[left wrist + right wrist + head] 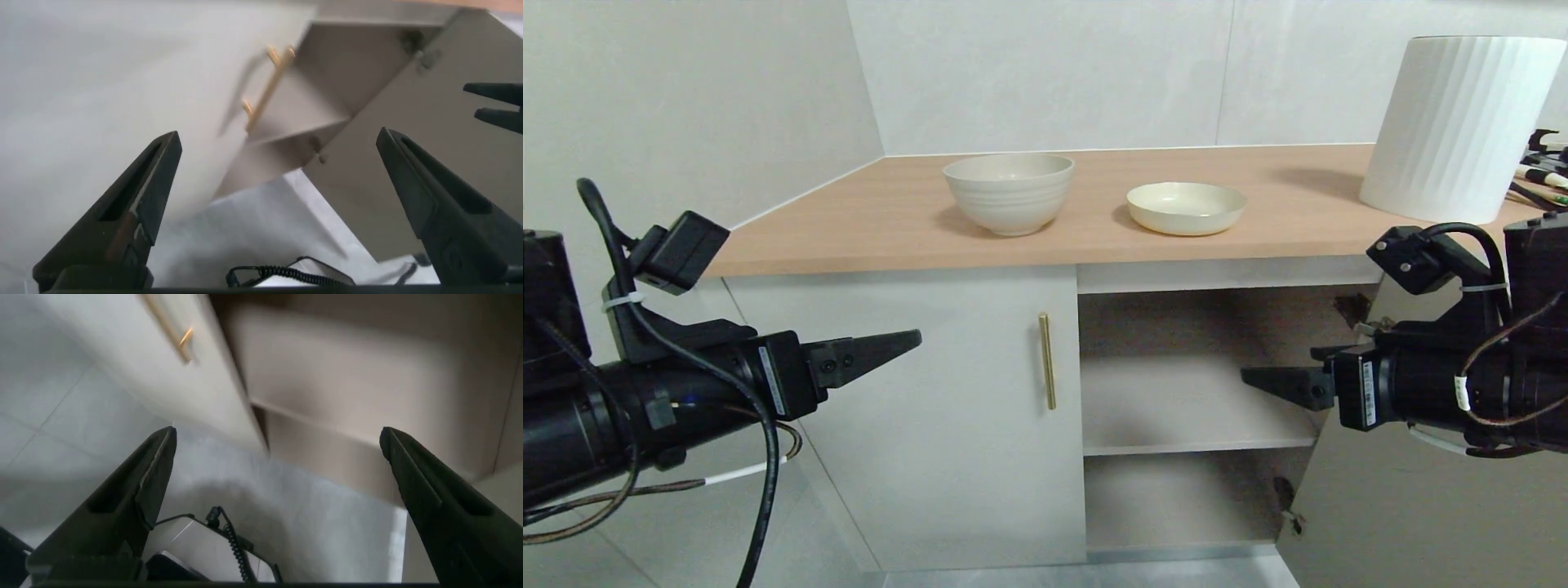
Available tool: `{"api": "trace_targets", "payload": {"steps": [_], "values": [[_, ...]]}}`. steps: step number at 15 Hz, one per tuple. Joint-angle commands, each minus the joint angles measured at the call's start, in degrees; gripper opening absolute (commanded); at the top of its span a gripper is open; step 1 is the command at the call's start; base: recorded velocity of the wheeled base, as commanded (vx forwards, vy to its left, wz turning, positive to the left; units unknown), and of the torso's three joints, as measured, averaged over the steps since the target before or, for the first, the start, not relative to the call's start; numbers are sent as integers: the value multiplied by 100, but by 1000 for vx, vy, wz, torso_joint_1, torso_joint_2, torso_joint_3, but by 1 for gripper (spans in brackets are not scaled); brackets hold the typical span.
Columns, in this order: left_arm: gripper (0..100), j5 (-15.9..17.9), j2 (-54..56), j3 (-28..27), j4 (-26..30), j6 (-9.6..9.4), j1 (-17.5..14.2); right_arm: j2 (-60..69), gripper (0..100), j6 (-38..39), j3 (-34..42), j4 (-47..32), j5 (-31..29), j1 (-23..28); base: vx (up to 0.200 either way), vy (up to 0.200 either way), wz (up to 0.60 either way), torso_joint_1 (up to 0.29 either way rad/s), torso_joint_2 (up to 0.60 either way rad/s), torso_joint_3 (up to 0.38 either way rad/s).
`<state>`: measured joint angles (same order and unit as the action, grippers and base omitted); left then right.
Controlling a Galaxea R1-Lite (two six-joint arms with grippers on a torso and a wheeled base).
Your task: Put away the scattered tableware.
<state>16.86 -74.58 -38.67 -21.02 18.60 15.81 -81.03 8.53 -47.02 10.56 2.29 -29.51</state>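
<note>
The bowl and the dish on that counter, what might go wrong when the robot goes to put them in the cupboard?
1. The left pincer and right pincer hang open below the countertop; rising, either could knock its front edge.
2. The bowl is round, the dish shallow: either might slip from a grip.
3. The white ribbed container stands near the dish; the right pincer might bump it.

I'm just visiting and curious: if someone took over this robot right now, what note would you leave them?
Left gripper: open, holding nothing, before the closed cabinet door.
Right gripper: open, holding nothing, at the open cabinet compartment.
Deep off-white ribbed bowl and shallow cream dish stand apart on the wooden countertop.
Done: the compartment stands open.
To do: both pieces to put away.
</note>
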Motion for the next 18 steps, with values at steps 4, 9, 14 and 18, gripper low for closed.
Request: {"api": "trace_targets", "payload": {"steps": [4, 9, 14, 18], "values": [[100, 2, 67, 8, 1, 3, 1, 44, 100, -1, 17, -1, 26, -11, 0, 0, 0, 0, 0, 0], [100, 2, 75, 8, 10, 3, 1, 70, 100, -133, 290, 271, 78, 7, 0, 0, 0, 0, 0, 0], [100, 2, 58, 8, 1, 12, 1, 79, 100, -185, 474, 728, 70, 16, 0, 0, 0, 1, -14, -7], [100, 2, 40, 8, 1, 21, 1, 61, 100, -352, 518, 728, 70, 16, 0, 0, 0, 67, -250, -247]]}}
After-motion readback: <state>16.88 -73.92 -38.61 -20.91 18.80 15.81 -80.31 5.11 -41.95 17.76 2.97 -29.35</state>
